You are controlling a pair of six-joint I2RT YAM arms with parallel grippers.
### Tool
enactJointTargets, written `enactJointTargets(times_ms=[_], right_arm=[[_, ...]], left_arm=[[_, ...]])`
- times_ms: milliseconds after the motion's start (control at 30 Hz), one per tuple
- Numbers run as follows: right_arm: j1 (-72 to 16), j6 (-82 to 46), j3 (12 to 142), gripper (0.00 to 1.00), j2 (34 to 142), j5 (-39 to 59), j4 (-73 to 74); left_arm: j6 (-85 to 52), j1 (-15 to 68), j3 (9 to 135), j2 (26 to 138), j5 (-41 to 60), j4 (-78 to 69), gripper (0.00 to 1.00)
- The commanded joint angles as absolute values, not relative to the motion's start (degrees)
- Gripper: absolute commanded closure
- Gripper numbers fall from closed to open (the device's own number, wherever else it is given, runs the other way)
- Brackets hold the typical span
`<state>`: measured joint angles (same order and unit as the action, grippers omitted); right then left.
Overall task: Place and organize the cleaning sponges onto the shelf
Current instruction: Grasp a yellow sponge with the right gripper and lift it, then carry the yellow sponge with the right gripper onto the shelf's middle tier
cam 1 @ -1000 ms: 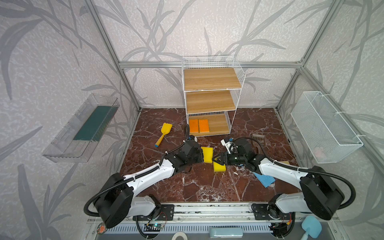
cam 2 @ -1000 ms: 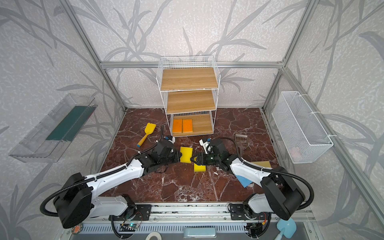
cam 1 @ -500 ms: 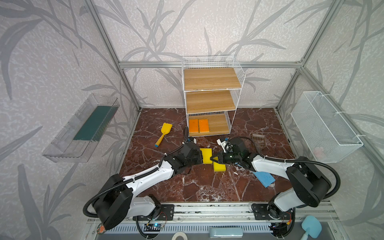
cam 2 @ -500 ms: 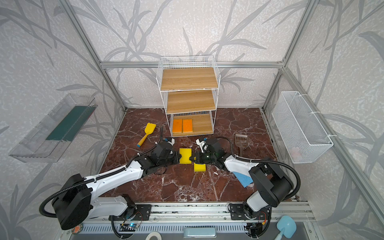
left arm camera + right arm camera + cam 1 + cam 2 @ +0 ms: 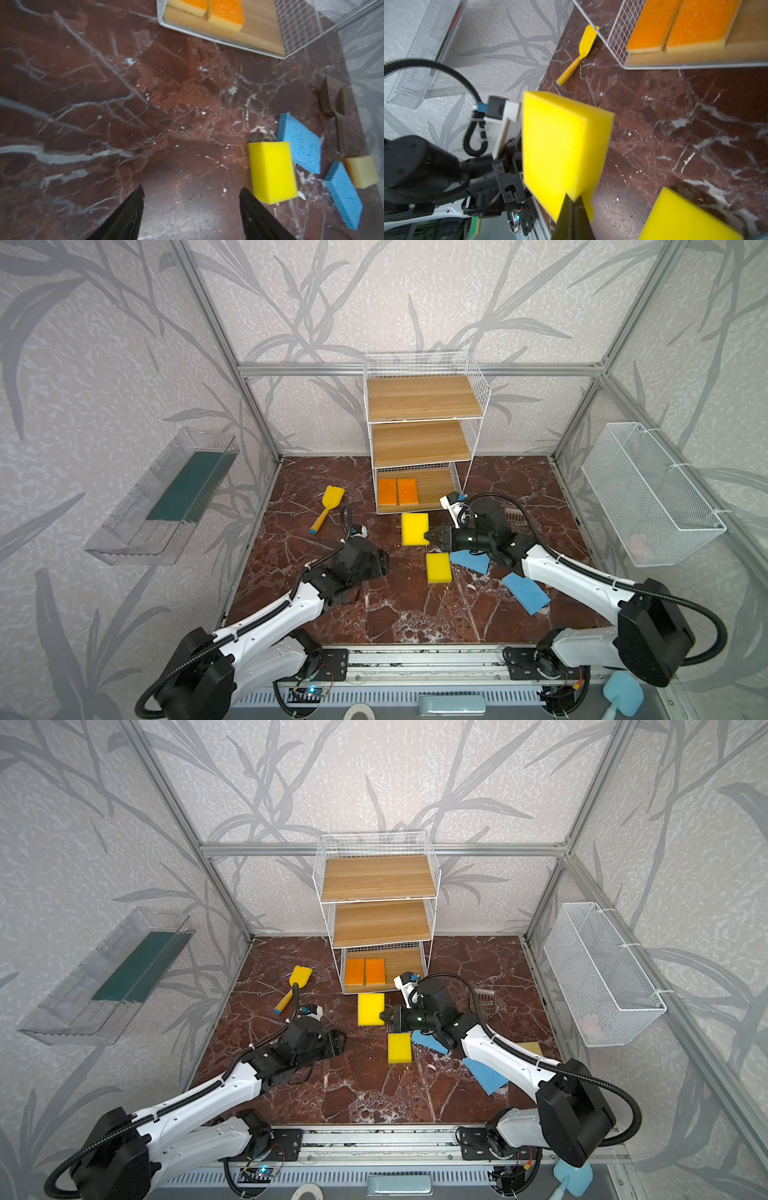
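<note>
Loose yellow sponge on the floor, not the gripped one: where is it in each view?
Top view: floor sponge mid-floor, beside a blue sponge.
Top view: same spot.
Left wrist: beside that blue sponge, near the open jaws.
Right wrist: on the floor, near the held yellow sponge.
Shared landmark: two orange sponges on the shelf's bottom tier.

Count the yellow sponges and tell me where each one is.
2. One yellow sponge is pinched at its edge by the right gripper, in front of the shelf. The second yellow sponge lies on the floor beside a light-blue sponge. None appears hidden.
</note>
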<state>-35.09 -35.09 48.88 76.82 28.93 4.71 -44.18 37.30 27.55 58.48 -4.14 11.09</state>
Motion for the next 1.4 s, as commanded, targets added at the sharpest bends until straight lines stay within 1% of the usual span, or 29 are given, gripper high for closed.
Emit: enactJointTargets(times_ms=[0, 167, 333, 500, 533, 667, 867, 1367], right_arm=[[-33.92, -31.9, 53.73, 1.0, 76.87, 27.25, 2.33], [-32.25, -28.99, 64.78, 1.0, 83.25, 27.94, 0.6], [-29.33, -31.9, 74.03, 1.0, 91.02, 31.88, 2.72], [-28.49, -32.27, 84.66, 1.0, 97.46, 34.34, -2.7], [-28.26, -32.83, 85.91, 1.0, 99.38, 34.9, -2.7], [-27.45, -34.76, 88.92, 1.0, 101.59, 35.95, -2.08], [-26.33, -38.34, 94.94, 0.99, 106.51, 40.46, -3.44], [-25.65, -38.75, 105.64, 0.97, 114.25, 42.36, -7.89]], left_arm=[[-44.69, 37.1, 25.15, 56.29, -5.87, 12.9, 0.26], [-44.76, 36.94, 22.32, 52.35, -6.32, 14.43, 0.26], [-44.91, 36.83, 20.23, 47.69, -6.53, 16.95, 0.26], [-45.04, 36.69, 18.45, 43.47, -7.4, 19.97, 0.26], [-45.09, 36.65, 18.09, 42.69, -7.53, 20.47, 0.26], [-45.09, 36.32, 17.23, 41.07, -7.98, 21.41, 0.26], [-45.28, 36.12, 17.3, 41.92, -6.64, 20.36, 0.26], [-45.91, 36.13, 16.99, 41.52, -5.89, 20.54, 0.26]])
